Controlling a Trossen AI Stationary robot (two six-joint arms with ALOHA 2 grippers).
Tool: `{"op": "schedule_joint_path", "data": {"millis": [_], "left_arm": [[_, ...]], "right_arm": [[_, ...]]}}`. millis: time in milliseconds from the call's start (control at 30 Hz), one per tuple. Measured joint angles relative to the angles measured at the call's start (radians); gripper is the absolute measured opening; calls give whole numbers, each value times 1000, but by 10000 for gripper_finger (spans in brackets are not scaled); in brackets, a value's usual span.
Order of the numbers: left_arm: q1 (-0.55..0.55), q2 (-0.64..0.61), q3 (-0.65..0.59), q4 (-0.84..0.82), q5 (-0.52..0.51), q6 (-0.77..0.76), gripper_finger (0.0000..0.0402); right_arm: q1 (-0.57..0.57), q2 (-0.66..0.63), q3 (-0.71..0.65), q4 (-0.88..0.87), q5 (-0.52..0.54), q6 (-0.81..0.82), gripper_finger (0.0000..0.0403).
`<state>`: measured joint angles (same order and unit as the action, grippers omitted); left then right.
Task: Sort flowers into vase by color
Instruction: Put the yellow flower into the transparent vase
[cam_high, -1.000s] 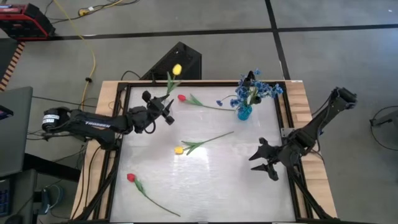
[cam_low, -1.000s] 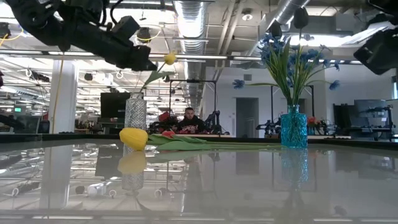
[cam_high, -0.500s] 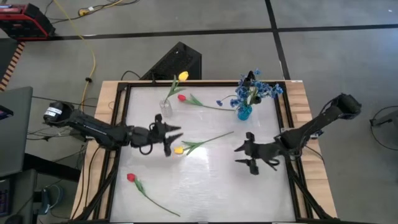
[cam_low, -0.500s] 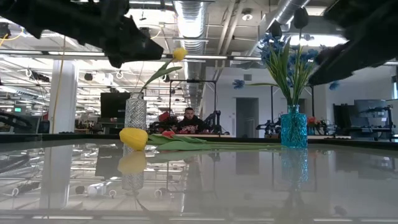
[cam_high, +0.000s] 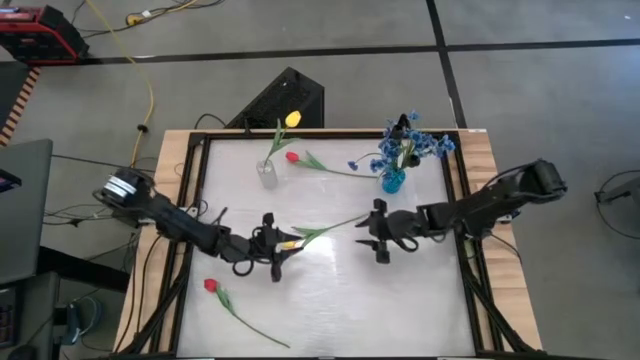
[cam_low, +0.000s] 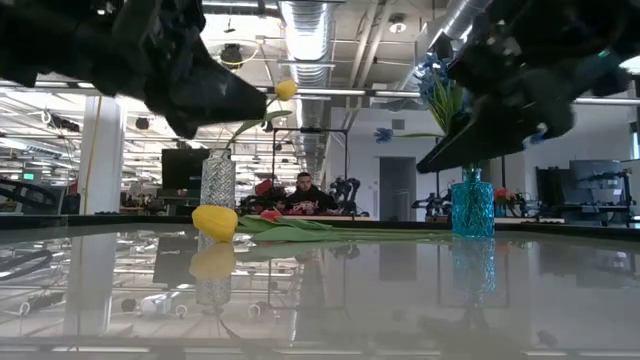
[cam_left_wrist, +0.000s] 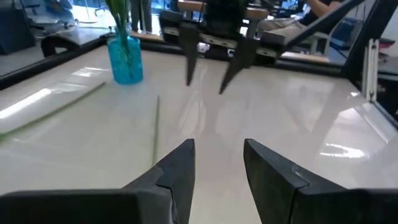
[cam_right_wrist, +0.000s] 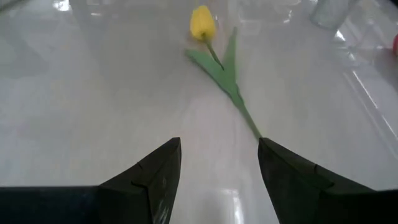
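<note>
A yellow tulip lies flat on the table, its green stem running toward the right. My left gripper is open beside its head; the stem shows ahead of my fingers. My right gripper is open near the stem's free end and faces the tulip. A clear vase holds one yellow tulip. A blue vase holds blue sprigs and a black-headed flower. Two red tulips lie on the table.
The table has a black raised frame all around. The two vases stand along the far side. One red tulip's stem reaches toward the near edge. In the low view, a person sits in the room behind the table.
My left gripper has moved away from the clear vase, toward the near edge and the right, and down to the head of the lying yellow tulip. My right gripper has swept from the right side toward the left, up to that tulip's stem end. The yellow tulip in the clear vase has shifted a little to the right; no other flower has moved.
</note>
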<state>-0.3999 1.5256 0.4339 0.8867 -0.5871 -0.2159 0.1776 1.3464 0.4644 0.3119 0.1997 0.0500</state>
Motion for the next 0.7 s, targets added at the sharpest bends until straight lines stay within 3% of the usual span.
{"op": "schedule_joint_path", "data": {"millis": [200, 500, 600, 700], "left_arm": [[0, 140, 60, 80, -2, 37, 126], [0, 195, 108, 71, 7, 98, 126], [0, 193, 107, 72, 13, 105, 126], [-1, 189, 106, 70, 22, 114, 126]], "right_arm": [[-135, 109, 15, 33, -82, -22, 239], [-258, 302, 71, 41, -202, -51, 230], [-272, 351, 75, 44, -205, -28, 197], [-278, 367, 80, 2, -207, 23, 128]]}}
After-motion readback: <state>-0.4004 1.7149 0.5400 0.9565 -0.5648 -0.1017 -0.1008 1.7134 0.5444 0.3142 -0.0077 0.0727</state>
